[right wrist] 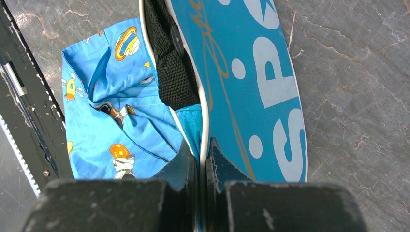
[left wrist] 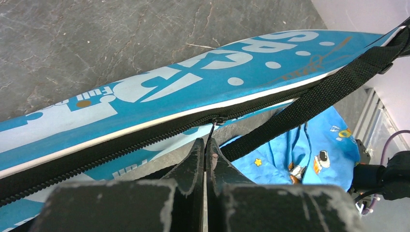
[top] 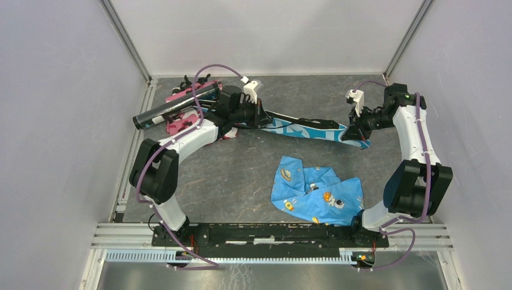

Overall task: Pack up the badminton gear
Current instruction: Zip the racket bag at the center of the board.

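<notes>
Nearest the arm bases, the blue cartoon-print cloth (top: 317,193) lies crumpled on the grey surface (top: 241,175), apart from both tools and no part of the job. Just beyond it the blue SPORT cover (top: 308,128) is stretched between the two arms and seems turned up on its edge rather than lying flat. The right tool (right wrist: 202,150) is pressed together on the white-piped rim of the cover's rounded end, probably as an anchor so the zip has something to pull against. The left tool (left wrist: 205,145) is pinched on the thin zipper pull (left wrist: 212,131), with the slider just past its fingertips. The black strap (left wrist: 314,96) hangs loose below the seam. The cover's long axis runs left to right across the surface, its rounded end toward the right arm and slightly nearer, its narrower end toward the left arm and farther back. Whether racquets are inside I cannot tell. Farthest, at the back left, the black tube (top: 175,107) rests across the pink camouflage bag (top: 181,124), slanting from the left wall toward the back and not yet packed.
</notes>
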Controlling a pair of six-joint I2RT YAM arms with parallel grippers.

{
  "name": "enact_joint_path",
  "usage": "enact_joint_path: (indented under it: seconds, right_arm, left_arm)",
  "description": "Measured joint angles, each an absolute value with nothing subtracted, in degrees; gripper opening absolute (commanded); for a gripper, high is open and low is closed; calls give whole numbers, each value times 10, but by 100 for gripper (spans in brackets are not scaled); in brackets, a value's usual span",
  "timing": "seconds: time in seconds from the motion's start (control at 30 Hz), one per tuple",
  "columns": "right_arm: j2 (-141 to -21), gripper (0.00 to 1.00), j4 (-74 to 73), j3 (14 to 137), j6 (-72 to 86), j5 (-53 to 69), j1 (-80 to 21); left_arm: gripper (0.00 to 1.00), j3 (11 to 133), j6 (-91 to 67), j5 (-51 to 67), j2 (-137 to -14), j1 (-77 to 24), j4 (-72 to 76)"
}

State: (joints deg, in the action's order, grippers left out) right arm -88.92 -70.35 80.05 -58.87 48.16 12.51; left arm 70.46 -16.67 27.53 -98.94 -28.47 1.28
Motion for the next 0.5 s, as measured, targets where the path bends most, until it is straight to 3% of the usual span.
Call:
enact_joint_path:
  seconds: [0.5]
  right_arm:
    - [-889,0,-703,801,-589,479,127]
  left_arm:
    - [2,713,-119,180,-984,-274,-43]
